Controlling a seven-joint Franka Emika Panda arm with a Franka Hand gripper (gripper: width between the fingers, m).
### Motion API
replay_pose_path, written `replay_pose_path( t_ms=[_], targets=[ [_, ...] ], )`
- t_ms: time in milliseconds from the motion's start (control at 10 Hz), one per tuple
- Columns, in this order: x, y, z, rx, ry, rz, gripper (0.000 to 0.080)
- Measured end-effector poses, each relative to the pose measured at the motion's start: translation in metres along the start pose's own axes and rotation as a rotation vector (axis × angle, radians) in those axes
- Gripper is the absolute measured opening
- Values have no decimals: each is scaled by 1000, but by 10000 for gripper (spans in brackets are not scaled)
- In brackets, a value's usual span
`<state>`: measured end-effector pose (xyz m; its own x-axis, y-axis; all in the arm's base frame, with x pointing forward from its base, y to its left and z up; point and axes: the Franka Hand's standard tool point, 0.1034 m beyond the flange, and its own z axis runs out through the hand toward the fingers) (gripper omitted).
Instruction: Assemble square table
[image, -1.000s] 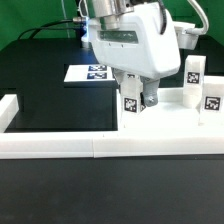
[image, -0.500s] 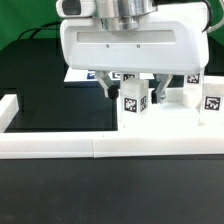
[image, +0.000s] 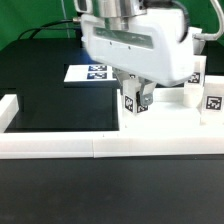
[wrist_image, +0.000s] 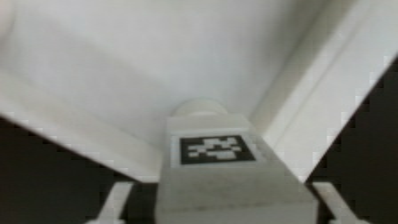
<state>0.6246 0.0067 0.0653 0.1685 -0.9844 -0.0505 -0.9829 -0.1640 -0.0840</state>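
Looking across the black table (image: 50, 90), we find the square table's slab (image: 170, 125) inside the white border rail (image: 100, 148) near the front edge; our gripper (image: 136, 98) pinches an upright tagged leg block (image: 132, 103) on it.

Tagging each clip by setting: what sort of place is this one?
Probably a lab bench for robot assembly trials: a black table fenced by a white border rail, a printed marker board, and tagged white leg blocks, one between the pincer fingers.
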Motion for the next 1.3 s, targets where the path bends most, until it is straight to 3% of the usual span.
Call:
replay_pose_path(
  t_ms=[100, 200, 600, 800, 1000, 1300],
  targets=[
    [1, 3, 0, 52, 8, 288, 290],
    [3, 4, 0, 83, -19, 431, 290],
    [3, 5, 0, 76, -23, 529, 292],
    [1, 5, 1, 76, -18, 391, 293],
    [-5, 6, 2, 49, -42, -74, 610],
    [-1, 6, 2, 57, -25, -262, 647]
  ],
)
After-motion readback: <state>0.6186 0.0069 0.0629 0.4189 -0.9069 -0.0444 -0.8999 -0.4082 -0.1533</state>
